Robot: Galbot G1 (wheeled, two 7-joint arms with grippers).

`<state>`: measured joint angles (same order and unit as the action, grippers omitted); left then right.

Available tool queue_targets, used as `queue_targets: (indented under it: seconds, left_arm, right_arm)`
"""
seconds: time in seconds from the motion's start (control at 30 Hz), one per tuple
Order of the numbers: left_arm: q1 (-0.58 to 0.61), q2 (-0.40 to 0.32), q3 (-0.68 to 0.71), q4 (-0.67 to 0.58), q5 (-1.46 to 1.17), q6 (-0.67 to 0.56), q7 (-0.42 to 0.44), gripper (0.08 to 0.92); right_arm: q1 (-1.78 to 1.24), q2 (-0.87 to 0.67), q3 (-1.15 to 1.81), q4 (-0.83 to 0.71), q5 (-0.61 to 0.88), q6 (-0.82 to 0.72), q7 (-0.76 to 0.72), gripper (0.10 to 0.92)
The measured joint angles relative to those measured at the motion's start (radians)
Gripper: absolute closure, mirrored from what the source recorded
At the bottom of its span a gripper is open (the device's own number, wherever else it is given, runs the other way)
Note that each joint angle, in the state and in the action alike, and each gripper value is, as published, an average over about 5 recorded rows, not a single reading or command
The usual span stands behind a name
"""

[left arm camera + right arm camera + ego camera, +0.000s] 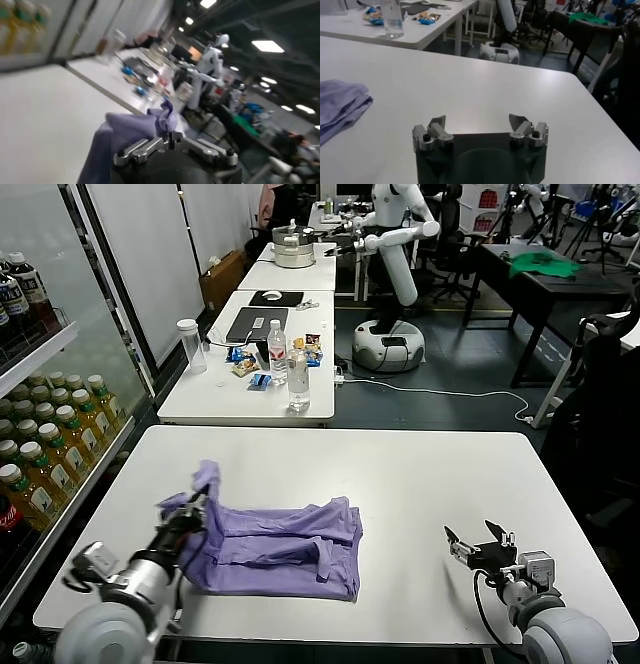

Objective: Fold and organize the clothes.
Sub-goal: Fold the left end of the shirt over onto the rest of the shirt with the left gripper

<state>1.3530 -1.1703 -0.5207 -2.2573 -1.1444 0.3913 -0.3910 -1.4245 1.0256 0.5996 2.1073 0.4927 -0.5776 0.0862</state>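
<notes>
Head view puts the left gripper (190,519) near the table's (420,474) front-left corner, clenched on the left end of the T-shirt (275,549) and holding a bunch of purple cloth raised off the surface. From the left wrist view the same cloth (132,127) is pinched between the fingers and drapes away from them.

Further right, the rest of the shirt lies partly folded and rumpled on the front-left part of the table, its long axis running side to side, parallel to the front edge.

Well apart from it, near the front-right corner, the right gripper (480,546) rests with jaws spread and nothing in them; the shirt's right end (340,107) lies toward its left. My read: the left arm is plainly the nearer one, so carrying the lifted end across toward the right looks like the next fold.
</notes>
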Motion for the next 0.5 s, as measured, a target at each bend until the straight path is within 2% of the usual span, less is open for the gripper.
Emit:
queue_targets:
  seconds: [0.5]
  left_arm:
    - [-0.152,-0.145,0.296,0.126,0.003,-0.014,-0.010,0.895]
  right_arm:
    - [0.029,-0.008,-0.002,-0.030,0.003,0.000,-0.003,0.203]
